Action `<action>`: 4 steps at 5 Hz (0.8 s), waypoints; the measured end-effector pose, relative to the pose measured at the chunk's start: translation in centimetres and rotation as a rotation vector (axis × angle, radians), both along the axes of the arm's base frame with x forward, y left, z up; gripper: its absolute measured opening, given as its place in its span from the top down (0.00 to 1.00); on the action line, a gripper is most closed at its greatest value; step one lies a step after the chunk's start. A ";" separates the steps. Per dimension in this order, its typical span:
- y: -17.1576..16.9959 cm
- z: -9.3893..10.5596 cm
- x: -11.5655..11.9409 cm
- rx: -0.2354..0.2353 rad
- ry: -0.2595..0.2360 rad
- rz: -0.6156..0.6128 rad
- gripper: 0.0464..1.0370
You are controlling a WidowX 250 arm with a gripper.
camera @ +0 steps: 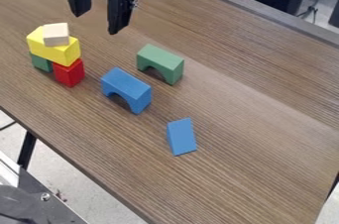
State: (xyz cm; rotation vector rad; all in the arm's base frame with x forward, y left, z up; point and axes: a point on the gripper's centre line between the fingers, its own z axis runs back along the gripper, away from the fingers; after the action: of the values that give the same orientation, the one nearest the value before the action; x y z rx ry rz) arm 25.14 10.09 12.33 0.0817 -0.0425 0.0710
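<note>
My claw hangs empty, fingers apart, over the surface at far left, near a stack whose yellow block bears a pale block, apparently propped by a green block and red block.

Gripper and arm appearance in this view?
Black gripper with two thick, blocky fingers, tapering towards their tips, on a dark crosspiece. Small metallic hardware shows on one finger's outer side. The arm above is out of frame.
</note>
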 end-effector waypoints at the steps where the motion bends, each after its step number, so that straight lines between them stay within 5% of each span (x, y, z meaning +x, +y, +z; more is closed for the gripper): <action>1: -0.2 -0.7 -0.3 -0.015 0.024 0.002 0.05; 2: -0.2 -1.5 -0.8 -0.079 0.010 0.059 0.05; 4: 0.8 -1.6 -1.5 -0.049 0.030 0.139 0.05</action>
State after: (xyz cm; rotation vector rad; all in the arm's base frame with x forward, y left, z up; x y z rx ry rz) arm 23.64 10.93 10.70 0.0368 -0.0047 0.2092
